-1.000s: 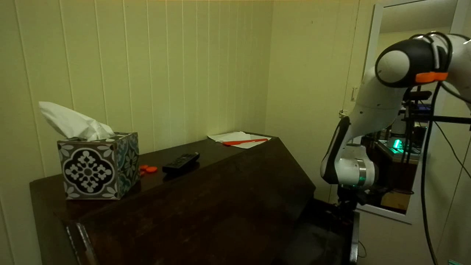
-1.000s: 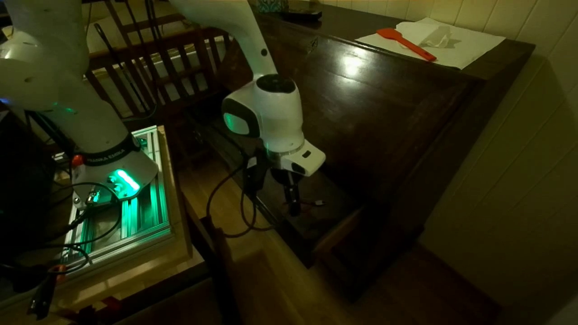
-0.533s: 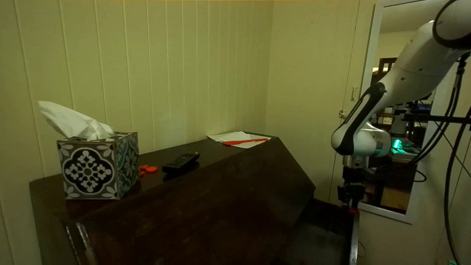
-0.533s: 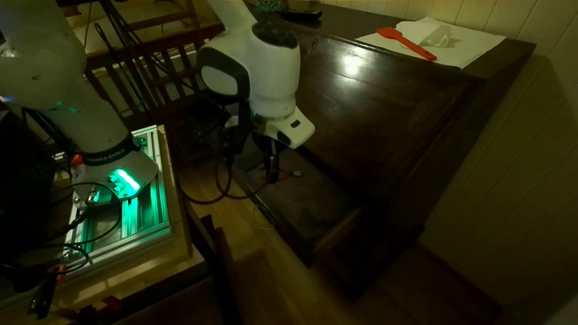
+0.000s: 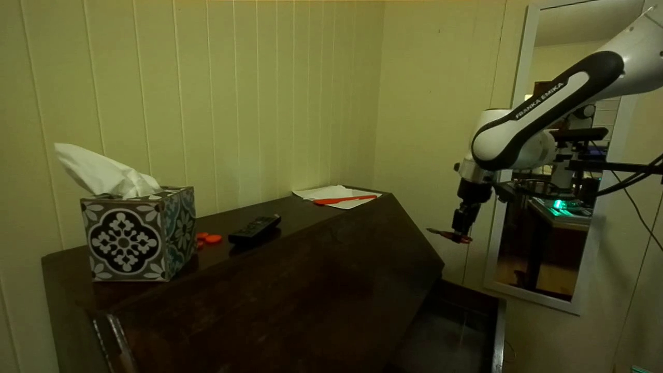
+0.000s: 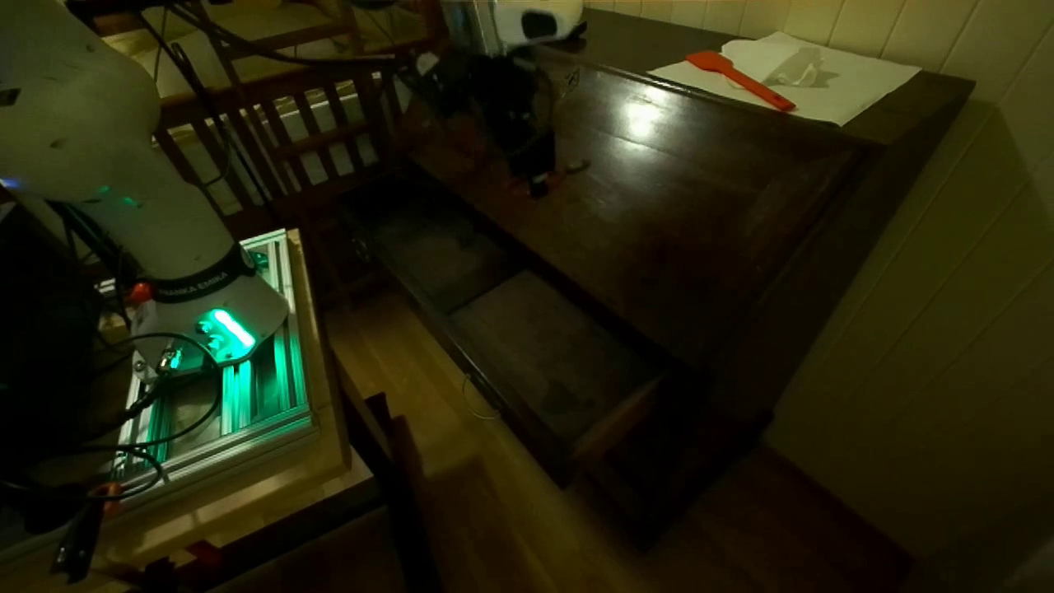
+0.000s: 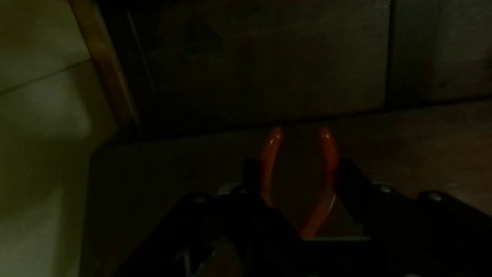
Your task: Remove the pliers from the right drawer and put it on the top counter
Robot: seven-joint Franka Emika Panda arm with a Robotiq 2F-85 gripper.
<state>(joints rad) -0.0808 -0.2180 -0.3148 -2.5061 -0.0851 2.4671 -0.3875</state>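
Aloft, gripper (image 7: pixel 298 174) pinches pliers (image 5: pixel 442 234) by red handles (image 7: pixel 329 156), fingers (image 7: pixel 346 177) seemingly part-spread in gloom; right drawer (image 6: pixel 560 354) lower.

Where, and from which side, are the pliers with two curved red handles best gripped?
Likely from above with the black, two-fingered hand, pinching both red handles of the pliers from outside: the handles bow outward, offering opposed faces, and the pliers sit roughly level in the hand.

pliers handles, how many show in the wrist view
2: the left handle and the right handle, as pictured, each against one of the fingers. Their lower ends are hidden; no third handle shows.
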